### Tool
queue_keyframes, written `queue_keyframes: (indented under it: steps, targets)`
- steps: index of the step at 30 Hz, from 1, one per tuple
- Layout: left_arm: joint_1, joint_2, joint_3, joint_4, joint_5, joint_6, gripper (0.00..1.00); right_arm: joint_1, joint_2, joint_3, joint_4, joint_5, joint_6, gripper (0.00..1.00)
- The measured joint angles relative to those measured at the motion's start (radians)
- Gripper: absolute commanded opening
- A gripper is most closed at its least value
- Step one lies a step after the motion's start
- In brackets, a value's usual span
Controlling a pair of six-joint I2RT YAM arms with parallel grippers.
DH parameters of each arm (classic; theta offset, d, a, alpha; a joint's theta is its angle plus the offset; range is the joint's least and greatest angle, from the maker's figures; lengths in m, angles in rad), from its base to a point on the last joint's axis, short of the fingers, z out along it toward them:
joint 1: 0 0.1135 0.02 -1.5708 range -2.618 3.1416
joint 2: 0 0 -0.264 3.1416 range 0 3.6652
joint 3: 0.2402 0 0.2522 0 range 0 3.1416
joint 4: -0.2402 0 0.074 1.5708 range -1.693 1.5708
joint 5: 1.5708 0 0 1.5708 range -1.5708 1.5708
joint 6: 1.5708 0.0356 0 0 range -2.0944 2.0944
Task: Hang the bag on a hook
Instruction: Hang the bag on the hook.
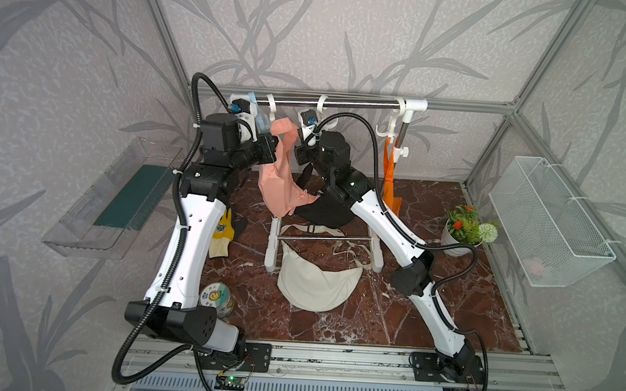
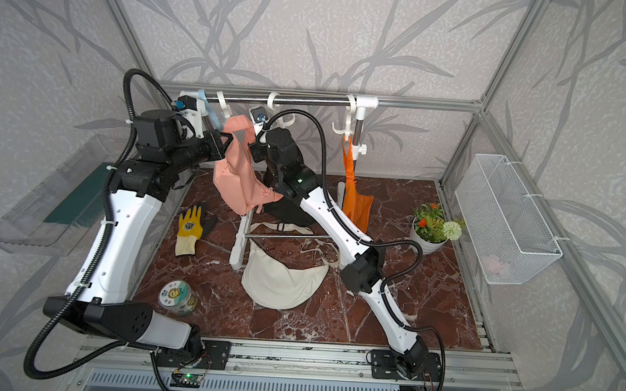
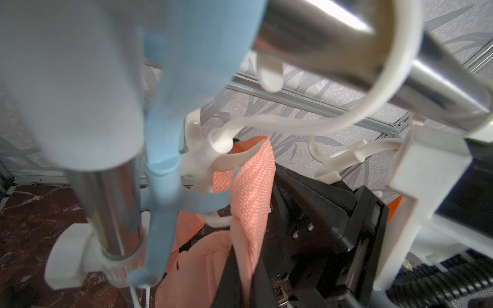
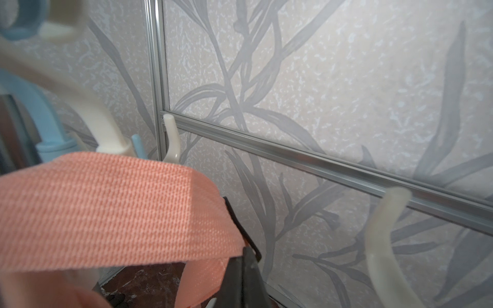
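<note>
The salmon-pink bag (image 1: 278, 187) (image 2: 237, 184) hangs in the air below the chrome rail (image 1: 347, 102), held by its strap (image 3: 253, 186) (image 4: 106, 208). My left gripper (image 1: 272, 147) (image 3: 245, 282) is shut on one run of the strap. Beside it, my right gripper (image 1: 299, 143) (image 4: 246, 272) is shut on the strap next to its black buckle. The top of the strap loop lies right against a white hook (image 3: 213, 149) (image 4: 170, 138) next to a blue hook (image 3: 160, 186). I cannot tell whether the strap rests on the white hook.
More white hooks (image 1: 322, 102) hang along the rail. An orange bag (image 1: 390, 179) hangs at its right end. A black bag (image 1: 325, 208) and a cream bag (image 1: 314, 278) lie by the rack's base. A yellow glove (image 1: 223, 232), tin (image 1: 217, 296), plant (image 1: 463, 231) and wire basket (image 1: 552, 222) stand around.
</note>
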Motion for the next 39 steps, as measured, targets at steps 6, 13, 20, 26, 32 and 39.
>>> queue_keyframes:
  steps: [6,13,20,26,32,39]
  targets:
    - [0.006,-0.058,-0.020,0.037,-0.026,-0.005,0.00,-0.029,0.000,-0.051,0.062,0.072,0.000,0.10]
    - [0.006,-0.080,0.007,0.058,-0.039,-0.007,0.00,-0.063,0.000,-0.056,0.066,0.097,0.000,0.11]
    - [0.006,-0.062,0.002,0.042,-0.055,-0.009,0.00,-0.058,0.001,-0.048,0.040,0.073,0.002,0.20]
    - [0.007,-0.062,-0.033,0.024,-0.091,-0.009,0.00,-0.049,-0.056,-0.188,0.058,0.023,0.004,0.36]
    - [0.013,-0.056,-0.058,0.005,-0.117,-0.010,0.00,-0.040,-0.188,-0.469,0.134,-0.032,0.003,0.51]
    - [0.018,-0.045,-0.094,-0.001,-0.124,-0.013,0.00,-0.023,-0.351,-0.713,0.248,-0.088,-0.006,0.59]
